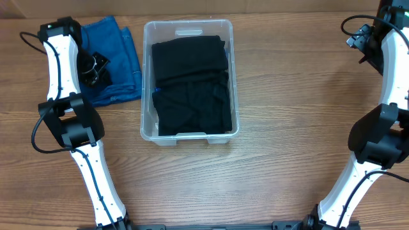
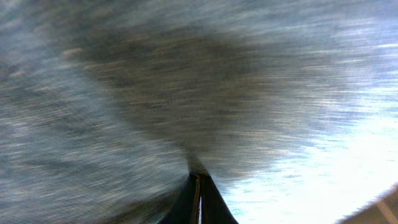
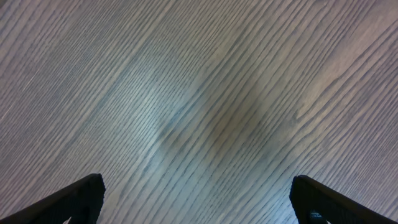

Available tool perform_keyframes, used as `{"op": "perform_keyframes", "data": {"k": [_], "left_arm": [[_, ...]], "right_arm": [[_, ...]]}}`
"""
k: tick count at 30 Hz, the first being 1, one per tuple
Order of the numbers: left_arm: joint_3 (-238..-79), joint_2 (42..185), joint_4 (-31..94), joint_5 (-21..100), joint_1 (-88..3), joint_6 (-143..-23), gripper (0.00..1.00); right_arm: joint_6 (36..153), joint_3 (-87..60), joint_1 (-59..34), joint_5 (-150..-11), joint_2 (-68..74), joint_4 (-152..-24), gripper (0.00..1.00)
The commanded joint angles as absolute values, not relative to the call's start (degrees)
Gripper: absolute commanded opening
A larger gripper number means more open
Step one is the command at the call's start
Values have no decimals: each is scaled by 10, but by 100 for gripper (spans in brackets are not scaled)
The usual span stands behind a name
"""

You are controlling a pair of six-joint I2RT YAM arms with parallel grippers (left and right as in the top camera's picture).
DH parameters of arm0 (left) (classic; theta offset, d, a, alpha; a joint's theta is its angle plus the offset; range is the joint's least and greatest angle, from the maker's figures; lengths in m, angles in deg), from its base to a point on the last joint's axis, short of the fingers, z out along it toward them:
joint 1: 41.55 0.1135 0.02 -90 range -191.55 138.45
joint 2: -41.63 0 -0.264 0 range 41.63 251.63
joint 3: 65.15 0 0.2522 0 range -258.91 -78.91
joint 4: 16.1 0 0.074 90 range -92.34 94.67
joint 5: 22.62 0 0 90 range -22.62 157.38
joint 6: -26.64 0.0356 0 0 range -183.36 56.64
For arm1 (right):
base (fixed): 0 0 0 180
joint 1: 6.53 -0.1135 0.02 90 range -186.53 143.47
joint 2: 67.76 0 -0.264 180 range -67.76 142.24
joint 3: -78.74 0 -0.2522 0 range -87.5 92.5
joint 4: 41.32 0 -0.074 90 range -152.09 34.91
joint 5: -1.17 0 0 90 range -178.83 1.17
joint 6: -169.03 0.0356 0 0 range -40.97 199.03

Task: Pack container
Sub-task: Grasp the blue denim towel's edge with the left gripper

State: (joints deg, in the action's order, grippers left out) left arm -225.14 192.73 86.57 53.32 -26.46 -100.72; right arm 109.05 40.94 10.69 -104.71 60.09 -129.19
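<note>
Your left gripper [image 1: 94, 69] is shut above the blue cloth [image 1: 121, 57] left of the container [image 1: 189, 25], which holds black cloth [image 1: 192, 83]. Your right gripper [image 3: 196, 190] gapes wide, well right of it.

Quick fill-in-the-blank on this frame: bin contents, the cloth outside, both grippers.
1. The folded cloth inside the clear container is ____.
2. The blue cloth lies on the container's ____ side.
3. The right gripper, over bare table, has its jaws ____.
4. The left gripper, above the blue cloth, is ____.

Missing words: black; left; open; shut.
</note>
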Motion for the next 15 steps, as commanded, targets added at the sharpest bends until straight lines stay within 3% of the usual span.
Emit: {"op": "perform_keyframes", "data": {"k": [1,4,5,6,9,10,11,15], "left_arm": [[-2356,1933,860,519,-264,-978,4],[-2439,1933,868,588,-259,-930,6],[-2456,1933,871,618,-257,-919,11],[-2468,1933,872,656,-254,-912,27],[-2470,1933,877,739,-241,-907,88],[-2463,1933,875,745,-235,-895,89],[-2454,1933,871,744,-227,-891,98],[-2399,1933,837,698,-189,-861,100]], "right_arm": [[1093,410,109,-1055,600,-1288,100],[1093,410,109,-1055,600,-1288,100],[1093,410,109,-1055,600,-1288,100],[1093,410,109,-1055,600,-1288,100],[1093,410,109,-1055,600,-1288,100],[1093,410,109,-1055,600,-1288,100],[1093,410,109,-1055,600,-1288,100],[1093,410,109,-1055,600,-1288,100]]}}
